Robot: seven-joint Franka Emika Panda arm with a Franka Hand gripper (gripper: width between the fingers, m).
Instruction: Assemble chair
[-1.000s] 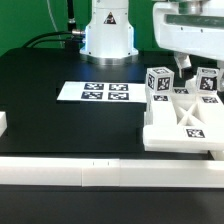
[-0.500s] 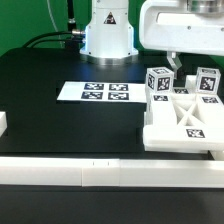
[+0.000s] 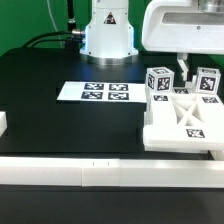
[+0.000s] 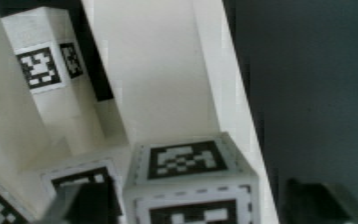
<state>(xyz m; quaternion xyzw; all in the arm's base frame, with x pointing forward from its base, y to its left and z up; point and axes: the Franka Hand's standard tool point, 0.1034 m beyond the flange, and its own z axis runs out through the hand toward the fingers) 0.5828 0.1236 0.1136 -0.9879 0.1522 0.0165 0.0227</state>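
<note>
The chair stands at the exterior view's right: a white slab (image 3: 165,135) carrying an X-braced panel (image 3: 190,112), with two tagged square posts (image 3: 160,82) (image 3: 207,82) behind it. My gripper (image 3: 183,68) hangs down around the right-hand post. In the wrist view a tagged white post end (image 4: 186,165) sits between my dark fingers (image 4: 329,200), and a thin dark gap shows on each side of it. The gripper (image 4: 202,205) is open around the post end. A second tagged post (image 4: 44,66) lies beside it.
The marker board (image 3: 95,93) lies flat mid-table. The robot base (image 3: 108,35) stands at the back. Long low white rails (image 3: 80,172) run along the front edge, and a short white block (image 3: 3,122) sits at the exterior view's left.
The hand has shifted toward the exterior view's right. Its fingers are still at the same height. The chair parts have not moved.
</note>
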